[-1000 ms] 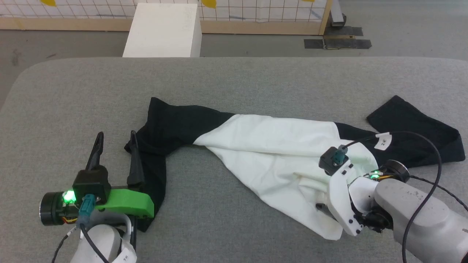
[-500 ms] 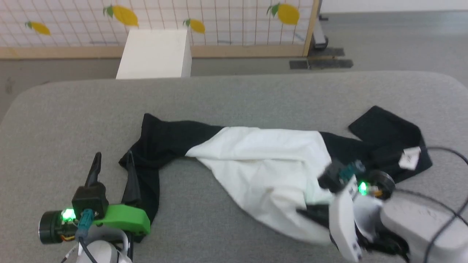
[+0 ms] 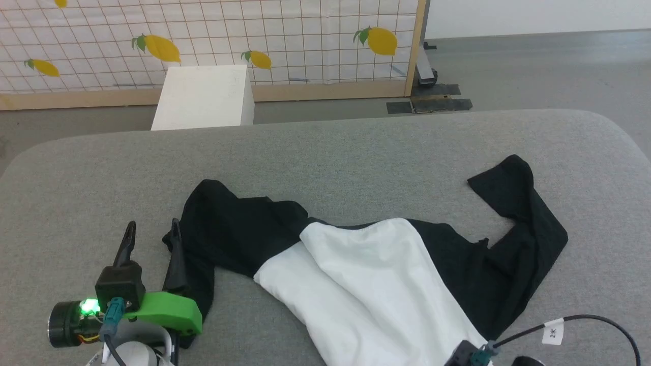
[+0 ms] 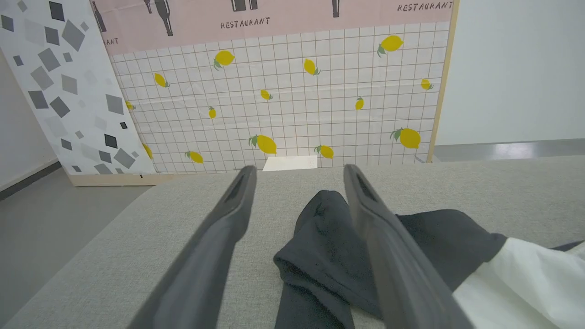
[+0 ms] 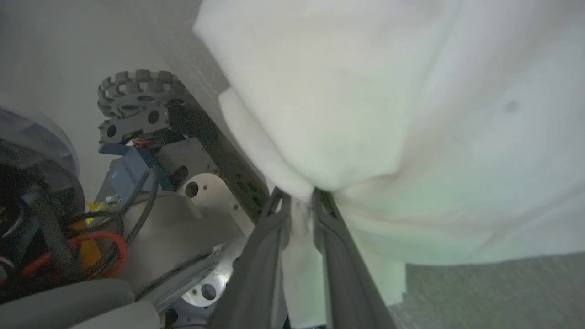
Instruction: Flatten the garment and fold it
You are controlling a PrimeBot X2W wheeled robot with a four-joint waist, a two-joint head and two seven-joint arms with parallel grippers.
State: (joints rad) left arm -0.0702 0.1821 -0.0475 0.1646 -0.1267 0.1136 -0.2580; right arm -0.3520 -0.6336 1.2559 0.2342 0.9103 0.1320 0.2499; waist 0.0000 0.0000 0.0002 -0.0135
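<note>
The garment lies crumpled on the grey padded table, its white body running toward the near edge with a black sleeve on each side. My left gripper is open at the left sleeve. In the left wrist view the black sleeve lies below and beyond that gripper's fingers, ungripped. In the right wrist view my right gripper is opening around a bunch of the garment's white cloth, which hangs over the fingers. The right sleeve bends at the table's right.
A white box stands on the floor beyond the table, before a lemon-printed grid screen. Black tape patches mark the floor. The right wrist view shows the robot's base and a wheel below the table edge.
The head camera has tilted up. My right gripper has closed on the white cloth and pulled it toward the near edge, dragging the shirt's body and right sleeve. The left arm has stayed put.
</note>
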